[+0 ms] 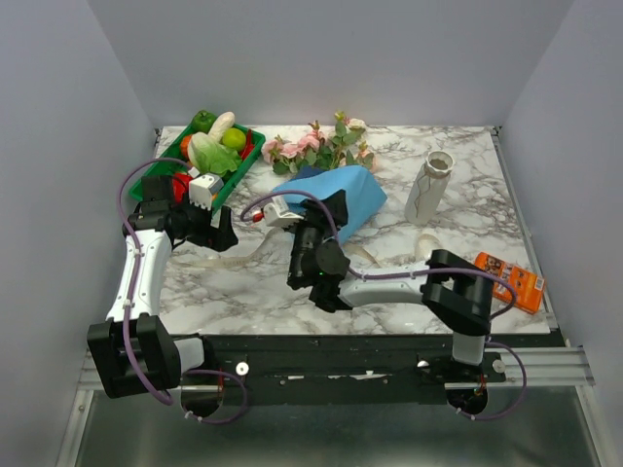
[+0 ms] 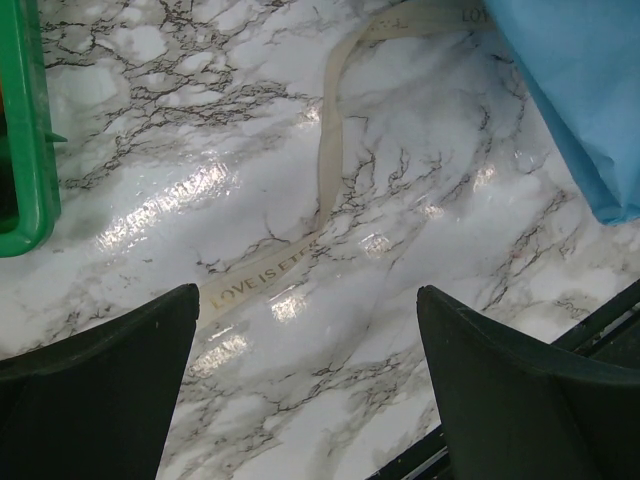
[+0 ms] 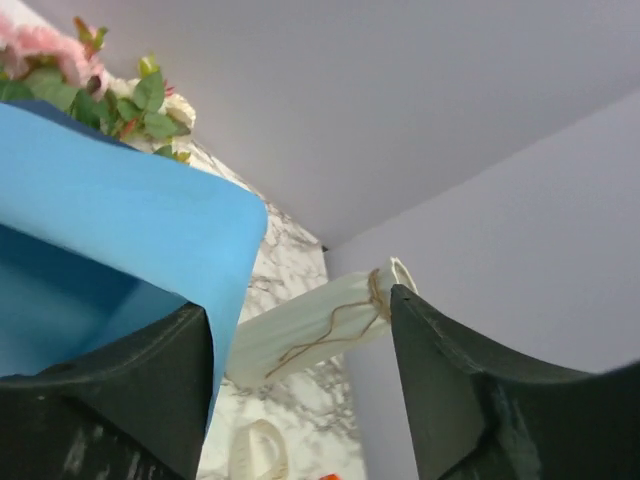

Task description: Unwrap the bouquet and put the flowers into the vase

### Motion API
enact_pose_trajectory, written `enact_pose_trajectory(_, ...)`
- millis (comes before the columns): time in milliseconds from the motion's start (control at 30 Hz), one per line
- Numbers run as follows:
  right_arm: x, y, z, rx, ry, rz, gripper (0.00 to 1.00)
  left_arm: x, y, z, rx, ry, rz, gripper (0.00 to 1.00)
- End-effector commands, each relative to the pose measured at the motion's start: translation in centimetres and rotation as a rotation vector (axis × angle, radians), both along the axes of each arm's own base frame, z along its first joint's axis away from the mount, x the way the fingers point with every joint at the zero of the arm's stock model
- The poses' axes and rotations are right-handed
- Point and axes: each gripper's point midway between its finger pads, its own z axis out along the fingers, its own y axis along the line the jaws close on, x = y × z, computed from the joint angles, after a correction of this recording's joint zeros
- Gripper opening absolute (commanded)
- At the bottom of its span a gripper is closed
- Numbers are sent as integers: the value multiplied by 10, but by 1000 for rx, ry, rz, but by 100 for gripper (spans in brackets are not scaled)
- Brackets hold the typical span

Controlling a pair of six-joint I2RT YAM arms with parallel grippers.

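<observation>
The bouquet lies at the back middle of the table, its blue paper (image 1: pixel 343 197) loose around the stems and its flowers (image 1: pixel 316 146) pointing toward the back wall. Its beige ribbon (image 2: pixel 326 160) is off and trails across the marble. The pale vase (image 1: pixel 428 187) stands upright to the right of the bouquet. My right gripper (image 1: pixel 326 207) is at the paper's near end. In the right wrist view it (image 3: pixel 300 300) stands open, the blue paper (image 3: pixel 120 240) edge against its left finger (image 3: pixel 150 380), the vase (image 3: pixel 310 330) showing beyond the gap. My left gripper (image 2: pixel 308 300) hangs open over the ribbon.
A green tray (image 1: pixel 237 173) of vegetables and fruit sits at the back left, its rim (image 2: pixel 30 150) close to my left gripper (image 1: pixel 222 232). An orange packet (image 1: pixel 511 280) lies near the right front edge. A coil of ribbon (image 1: pixel 428 243) rests in front of the vase.
</observation>
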Motion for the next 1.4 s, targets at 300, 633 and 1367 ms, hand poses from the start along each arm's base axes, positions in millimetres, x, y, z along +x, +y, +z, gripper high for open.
enact_pose_trajectory(300,-53,-67,35,826,-22,-100,96,4,-3,21,-28,-55,-4,99)
enact_pose_trajectory(633,-109,-78,41,1067,75,14,100,24,-29,31,-8,-78,-94,99)
enact_pose_trajectory(1367,-81,-88,107,1042,33,-68,100,38,-101,-29,147,23,-262,99)
